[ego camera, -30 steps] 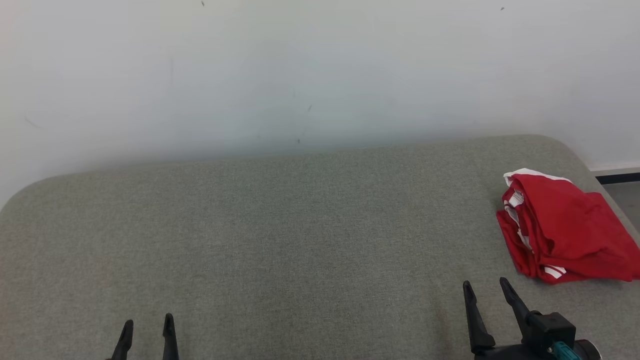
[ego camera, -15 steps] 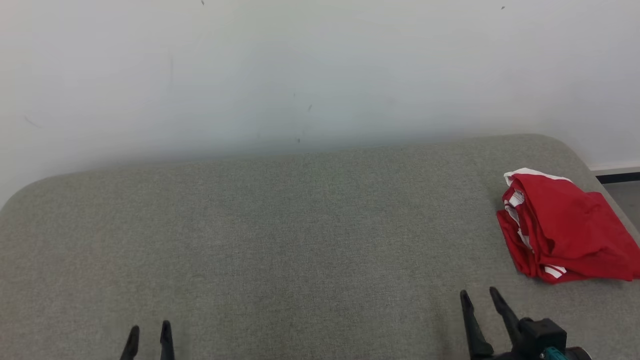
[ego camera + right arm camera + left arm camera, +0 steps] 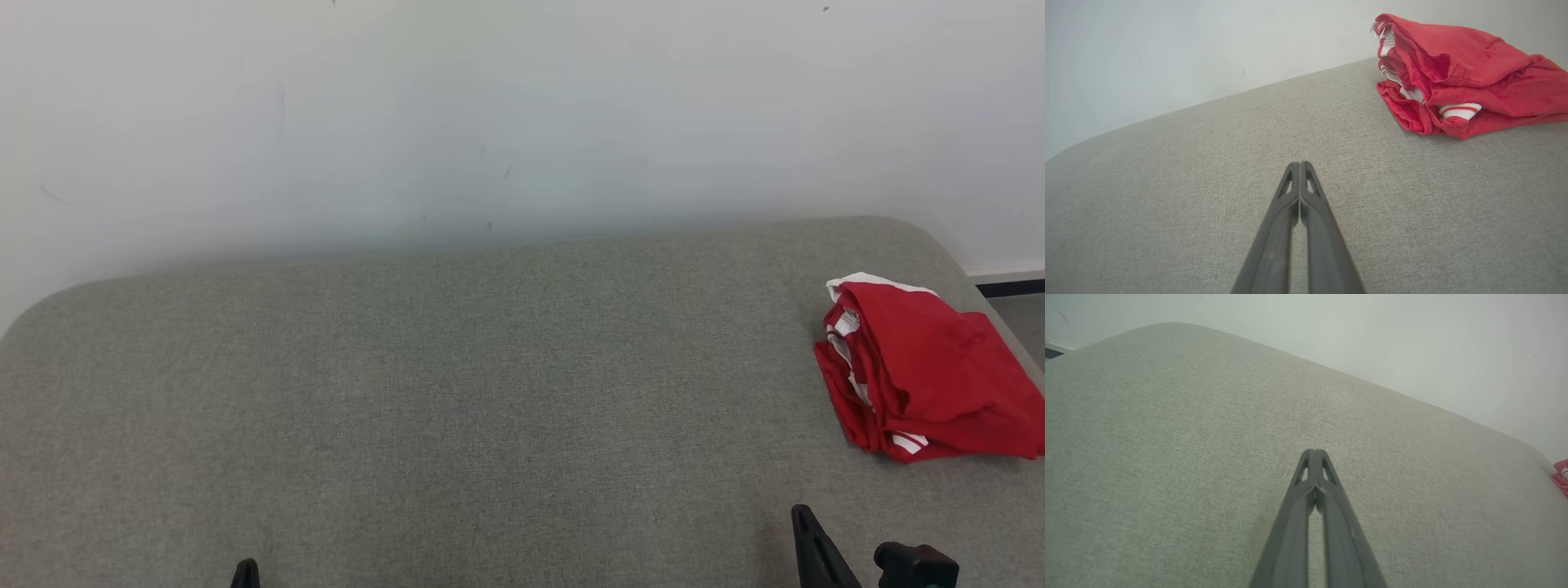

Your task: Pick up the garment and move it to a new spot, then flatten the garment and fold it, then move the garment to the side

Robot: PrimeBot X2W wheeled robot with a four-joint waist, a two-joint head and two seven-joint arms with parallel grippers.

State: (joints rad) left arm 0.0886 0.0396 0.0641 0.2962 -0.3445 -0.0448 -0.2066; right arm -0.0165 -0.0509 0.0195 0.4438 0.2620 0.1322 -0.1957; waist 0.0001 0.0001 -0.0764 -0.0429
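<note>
A: One red garment (image 3: 922,367): where is it in the head view?
B: Folded, at the tabletop's (image 3: 490,367) far right edge.
A: Left wrist view?
B: Left pincer (image 3: 1314,452) closed, empty, over the tabletop.
A: Right wrist view?
B: Right pincer (image 3: 1299,164) closed, empty; the garment lies apart, ahead and to the right.
</note>
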